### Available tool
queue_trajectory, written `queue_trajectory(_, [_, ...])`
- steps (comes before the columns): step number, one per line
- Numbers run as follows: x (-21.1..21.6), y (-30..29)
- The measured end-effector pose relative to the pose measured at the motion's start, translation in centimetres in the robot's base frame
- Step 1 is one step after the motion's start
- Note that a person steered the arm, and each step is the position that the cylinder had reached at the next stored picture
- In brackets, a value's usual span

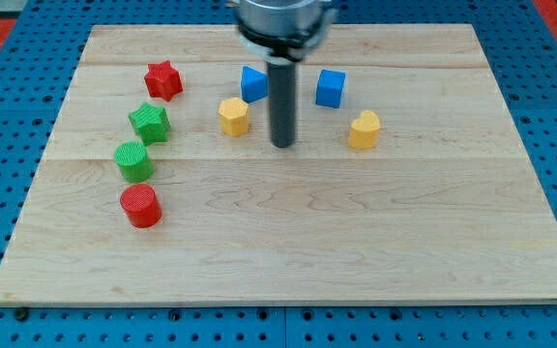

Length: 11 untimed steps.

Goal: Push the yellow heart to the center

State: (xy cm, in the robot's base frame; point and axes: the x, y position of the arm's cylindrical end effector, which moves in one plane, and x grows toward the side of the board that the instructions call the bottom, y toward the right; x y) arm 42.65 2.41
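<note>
The yellow heart lies on the wooden board, right of the middle, toward the view's top. My tip rests on the board to the heart's left, apart from it by a clear gap. A yellow hexagon-like block lies just left of the rod. A blue triangle-like block sits behind the rod at its upper left. A blue cube sits above and left of the heart.
At the view's left stand a red star, a green star-like block, a green cylinder and a red cylinder. Blue pegboard surrounds the board.
</note>
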Motion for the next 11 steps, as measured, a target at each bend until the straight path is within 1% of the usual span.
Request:
queue_trajectory(1, [0.4,3.9])
queue_trajectory(3, [0.1,5.6])
queue_trajectory(6, [0.3,6.6])
queue_trajectory(7, [0.3,10.1])
queue_trajectory(8, [0.2,11.9])
queue_trajectory(11, [0.2,12.2])
